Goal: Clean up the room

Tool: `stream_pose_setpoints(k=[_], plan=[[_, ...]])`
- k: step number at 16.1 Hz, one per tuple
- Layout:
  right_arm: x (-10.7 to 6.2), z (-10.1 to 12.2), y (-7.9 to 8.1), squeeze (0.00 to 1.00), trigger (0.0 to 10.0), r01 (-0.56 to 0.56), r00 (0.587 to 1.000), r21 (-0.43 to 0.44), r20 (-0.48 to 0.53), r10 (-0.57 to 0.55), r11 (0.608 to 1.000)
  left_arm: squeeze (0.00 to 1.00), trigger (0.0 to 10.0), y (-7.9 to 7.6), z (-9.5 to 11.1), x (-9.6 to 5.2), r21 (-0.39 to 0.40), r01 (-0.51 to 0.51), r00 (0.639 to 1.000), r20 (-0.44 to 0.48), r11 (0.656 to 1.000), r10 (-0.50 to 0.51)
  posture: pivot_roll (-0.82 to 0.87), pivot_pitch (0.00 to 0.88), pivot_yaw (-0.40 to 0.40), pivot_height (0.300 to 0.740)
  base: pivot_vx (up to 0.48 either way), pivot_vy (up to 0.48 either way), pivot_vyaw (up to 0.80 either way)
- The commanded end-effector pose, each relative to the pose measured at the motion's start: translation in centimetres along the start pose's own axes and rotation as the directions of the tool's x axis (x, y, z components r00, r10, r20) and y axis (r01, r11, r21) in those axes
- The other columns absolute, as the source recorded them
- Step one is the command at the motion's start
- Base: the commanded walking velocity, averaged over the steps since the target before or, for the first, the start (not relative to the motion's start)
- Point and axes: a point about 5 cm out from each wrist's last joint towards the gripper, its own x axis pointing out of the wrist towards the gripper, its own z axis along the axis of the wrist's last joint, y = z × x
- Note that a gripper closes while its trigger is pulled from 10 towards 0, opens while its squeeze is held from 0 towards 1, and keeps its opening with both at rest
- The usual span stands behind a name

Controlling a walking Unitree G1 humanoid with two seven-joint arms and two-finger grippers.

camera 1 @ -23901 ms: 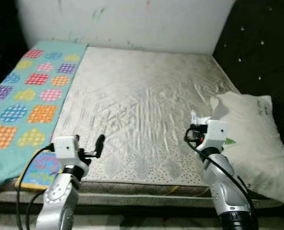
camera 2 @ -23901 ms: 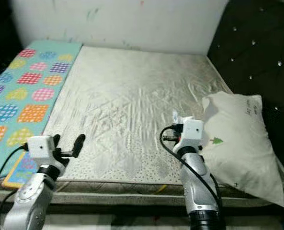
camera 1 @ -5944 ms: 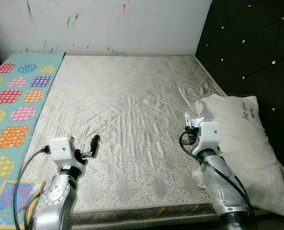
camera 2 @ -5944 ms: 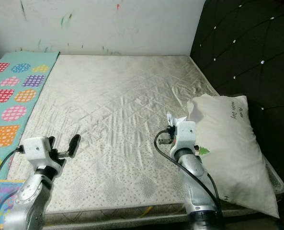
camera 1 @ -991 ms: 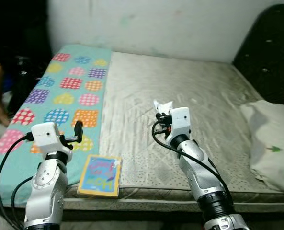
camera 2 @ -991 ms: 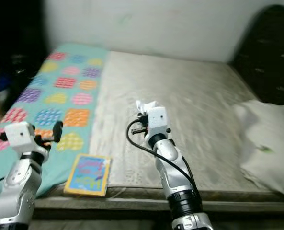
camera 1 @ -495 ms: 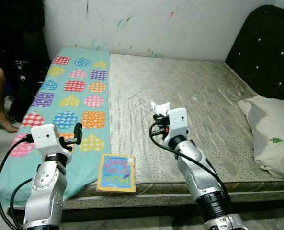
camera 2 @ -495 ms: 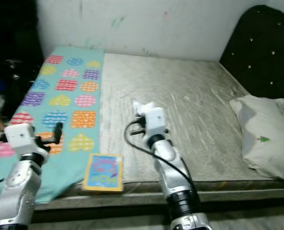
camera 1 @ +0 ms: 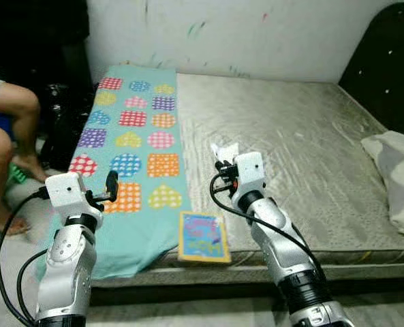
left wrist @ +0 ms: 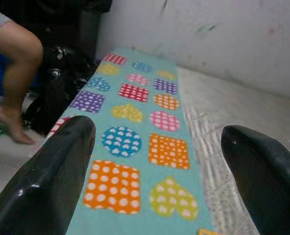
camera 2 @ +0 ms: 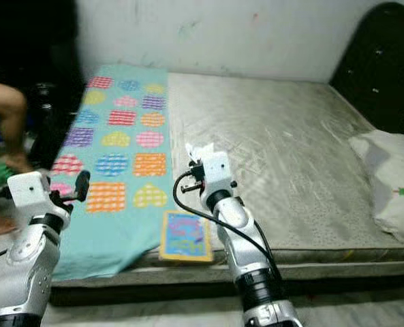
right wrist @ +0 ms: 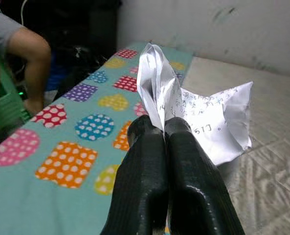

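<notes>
My right gripper (right wrist: 163,128) is shut on a crumpled white paper (right wrist: 193,112) with handwriting; in the left eye view the crumpled paper (camera 1: 225,150) sticks up above the right gripper (camera 1: 221,165), over the bare mattress (camera 1: 304,150). A colourful children's book (camera 1: 204,236) lies at the mattress's front edge, just below that arm. My left gripper (left wrist: 154,142) is open with nothing between its fingers, held above the teal blanket (left wrist: 135,107) with coloured hearts and squares; the head camera sees the left gripper (camera 1: 110,185) over the blanket's near left corner.
A person's bare legs (camera 1: 11,129) are at the left beside the bed, next to a dark bag (camera 1: 62,116). A white pillow (camera 1: 399,184) lies at the right by the black tufted headboard (camera 1: 385,48). A marked white wall (camera 1: 222,30) stands behind.
The camera has swung left: the bed, book and pillow shifted right in view and the person's legs came further in. Both grippers hold as before, the right still on the paper.
</notes>
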Motion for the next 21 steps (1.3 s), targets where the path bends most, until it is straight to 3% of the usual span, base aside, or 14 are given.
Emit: stream_pose_setpoints(k=[1, 14, 17, 21], plan=[[-0.4, -0.18, -1.15, 0.0, 10.0, 0.022, 1.0, -0.015, -0.006, -0.023, 1.0, 0.0, 10.0, -1.08, -0.09, 0.15, -0.005, 0.03, 1.0, -0.001, 1.0, -0.03, -0.07, 0.0, -0.08, 0.74, 0.0, 0.48, 0.0], [-0.4, -0.3, -0.99, 0.0, 10.0, 0.008, 1.0, -0.017, -0.011, -0.008, 1.0, 0.0, 10.0, -1.12, -0.08, 0.34, -0.005, 0.026, 1.0, 0.003, 1.0, -0.026, -0.08, 0.0, -0.079, 0.74, 0.0, 0.478, 0.0], [-0.5, -0.31, -0.77, 0.0, 10.0, -0.019, 1.0, -0.018, -0.005, 0.019, 1.0, 0.0, 10.0, -1.28, 0.2, 0.33, 0.008, 0.036, 0.999, 0.026, 0.999, -0.036, -0.08, 0.0, -0.078, 0.74, 0.0, 0.0, 0.0], [-0.55, -0.39, -0.55, 0.0, 10.0, -0.024, 1.0, -0.018, -0.005, 0.024, 1.0, 0.0, 10.0, -1.37, 0.48, 0.28, 0.042, 0.043, 0.997, 0.057, 0.998, -0.045, -0.08, 0.0, -0.076, 0.74, 0.0, 0.0, 0.8]])
